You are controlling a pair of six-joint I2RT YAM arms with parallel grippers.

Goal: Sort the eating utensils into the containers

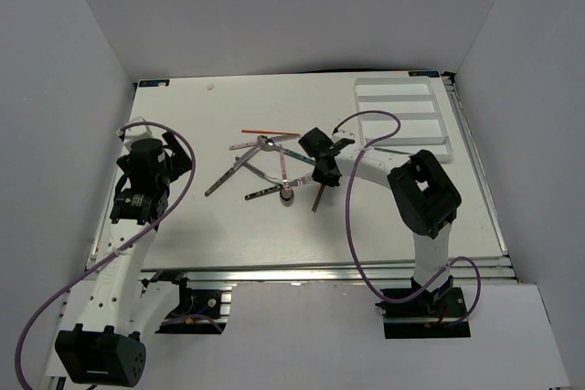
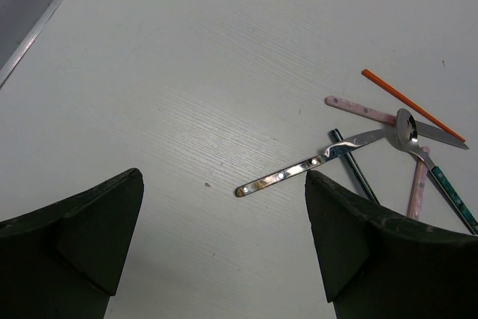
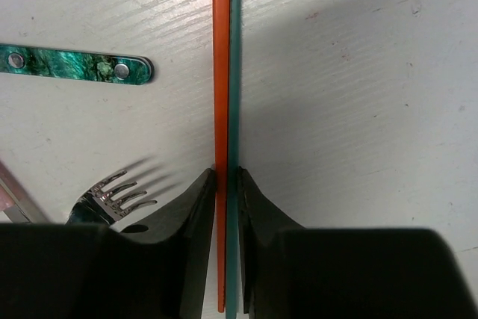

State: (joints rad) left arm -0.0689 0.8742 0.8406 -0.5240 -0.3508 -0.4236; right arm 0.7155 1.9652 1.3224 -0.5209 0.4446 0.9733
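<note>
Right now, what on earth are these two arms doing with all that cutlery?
They are sorting cutlery into the white tray at the table's far right corner. The right gripper pinches an orange stick and a dark green stick that lie side by side on the table, beside a fork. The left gripper hangs open over the table's left side and holds nothing. The other utensils lie scattered mid-table.
</note>
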